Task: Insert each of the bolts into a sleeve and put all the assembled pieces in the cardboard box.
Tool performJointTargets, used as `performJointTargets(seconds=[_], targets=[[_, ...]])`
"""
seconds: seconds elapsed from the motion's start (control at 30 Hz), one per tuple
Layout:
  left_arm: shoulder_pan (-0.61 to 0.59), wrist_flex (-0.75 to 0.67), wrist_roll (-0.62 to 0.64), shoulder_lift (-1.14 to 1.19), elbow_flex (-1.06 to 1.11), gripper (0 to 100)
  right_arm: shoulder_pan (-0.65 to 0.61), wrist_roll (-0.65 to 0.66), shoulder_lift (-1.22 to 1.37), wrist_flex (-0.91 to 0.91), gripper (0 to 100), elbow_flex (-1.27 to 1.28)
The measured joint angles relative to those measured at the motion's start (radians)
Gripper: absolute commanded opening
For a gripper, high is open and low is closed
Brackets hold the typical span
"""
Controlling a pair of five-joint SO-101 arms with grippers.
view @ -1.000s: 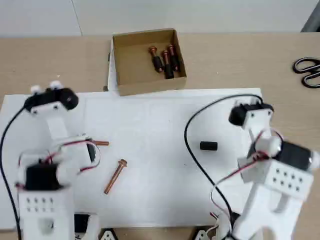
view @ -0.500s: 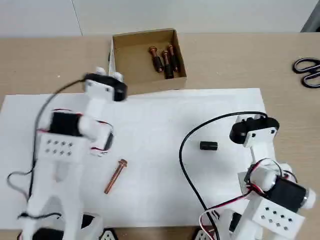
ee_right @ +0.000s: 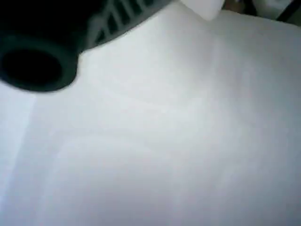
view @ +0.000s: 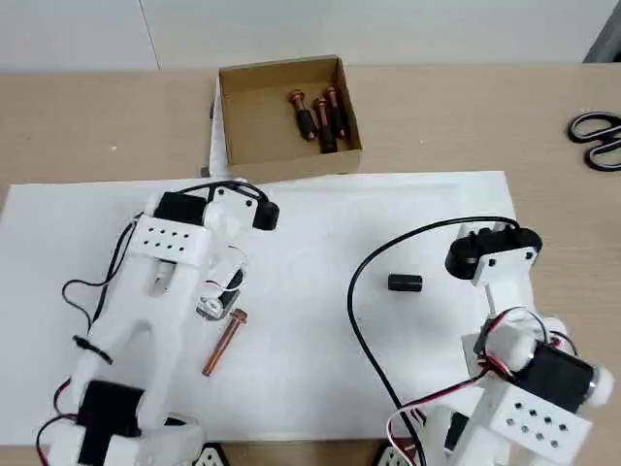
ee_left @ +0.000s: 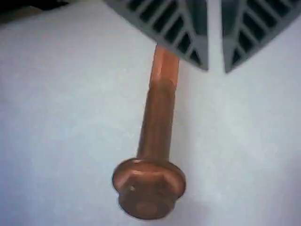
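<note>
On the white sheet covering the desk, a loose copper bolt lay flat, its head pointing toward the cardboard box. The left claw hung just over the bolt, released, with nothing between its narrowly parted grey fingers; one finger overlapped the end of the shank. Well apart from the bolt, a black sleeve lay near the right claw, and whether that claw was released or clenched could not be told. Three assembled pieces lay inside the box. A pair of scissors rested on the bare desk.
</note>
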Motion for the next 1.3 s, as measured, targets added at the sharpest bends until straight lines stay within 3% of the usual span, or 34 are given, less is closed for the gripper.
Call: performJointTargets(seconds=[0.23, 0.77, 1.3], targets=[[0.003, 0.0, -0.035, 0.077, 0.0, 6, 0.0, 0.0, 0.0, -0.012, 0.3, 0.032], [0.112, 0.0, -0.058, 0.089, 0.0, 7, 0.0, 0.0, 0.0, -0.038, 0.3, 0.055], [0.115, -0.015, -0.058, 0.089, 0.0, 9, 0.0, 0.0, 0.0, -0.04, 0.3, 0.055]])
